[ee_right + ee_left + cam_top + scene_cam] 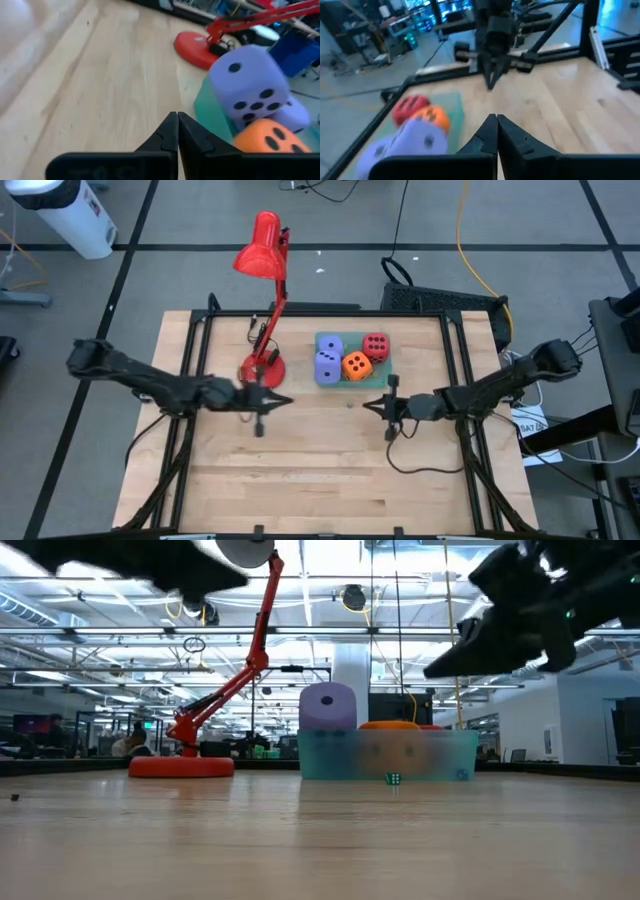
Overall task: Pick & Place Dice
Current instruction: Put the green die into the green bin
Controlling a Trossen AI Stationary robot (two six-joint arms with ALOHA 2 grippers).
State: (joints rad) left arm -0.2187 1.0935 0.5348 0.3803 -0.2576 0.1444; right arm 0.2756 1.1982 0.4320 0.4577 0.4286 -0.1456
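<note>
Four dice sit together in a shallow green tray [384, 380]: two lavender-blue [328, 356], one orange [357, 365], one red [376, 345]. In the low view one lavender die [328, 707] stands above the tray wall [440, 755] and the orange die [390, 725] just shows over it. My left gripper [287, 400] [496, 120] hovers shut, near-left of the tray. My right gripper [367, 406] [176, 116] hovers shut, just on the near side of it. Their tips point at each other across a gap. The right wrist view shows a lavender die [247, 87] and the orange die [267, 137] close by.
A red desk lamp stands with its base [262, 368] just left of the tray and its head [262, 250] beyond the far edge. A tiny green object [393, 778] lies on the table before the tray. Bare wood stretches toward the near edge.
</note>
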